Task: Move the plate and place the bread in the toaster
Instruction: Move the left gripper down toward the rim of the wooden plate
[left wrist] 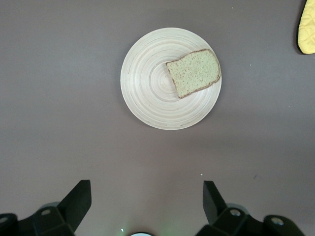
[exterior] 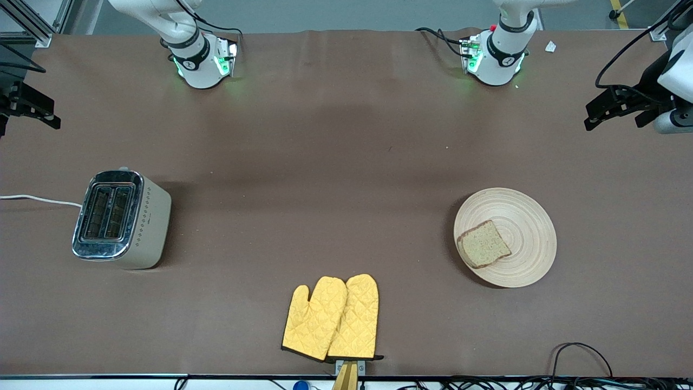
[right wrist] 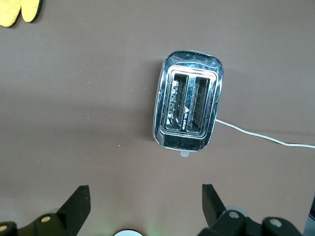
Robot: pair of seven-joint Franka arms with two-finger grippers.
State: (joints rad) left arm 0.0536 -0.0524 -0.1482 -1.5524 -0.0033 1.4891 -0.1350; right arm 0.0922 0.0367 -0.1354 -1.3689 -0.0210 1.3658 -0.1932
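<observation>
- The worktop is covered in a plain brown sheet, with the two arm bases standing along its edge farthest from the front camera; cables trail along the edge nearest that camera.
- The plate lies toward the left arm's end of the worktop, with the bread flat on it, off-centre and reaching the plate's rim on the side toward the mitts.
- The toaster stands upright toward the right arm's end, well apart from the plate, both slots empty, its white cord running off that end of the worktop.
- A pair of yellow oven mitts lies between toaster and plate, nearer the front camera than either.
- The front view alone shows the small marks on the toaster's side; the right wrist view looks straight down into the slots, and the left wrist view shows the plate's ring grooves plainly.
- The left gripper hangs high over the worktop near the plate, fingers spread wide, holding nothing.
- The right gripper hangs high over the worktop near the toaster, likewise wide apart and touching nothing.
</observation>
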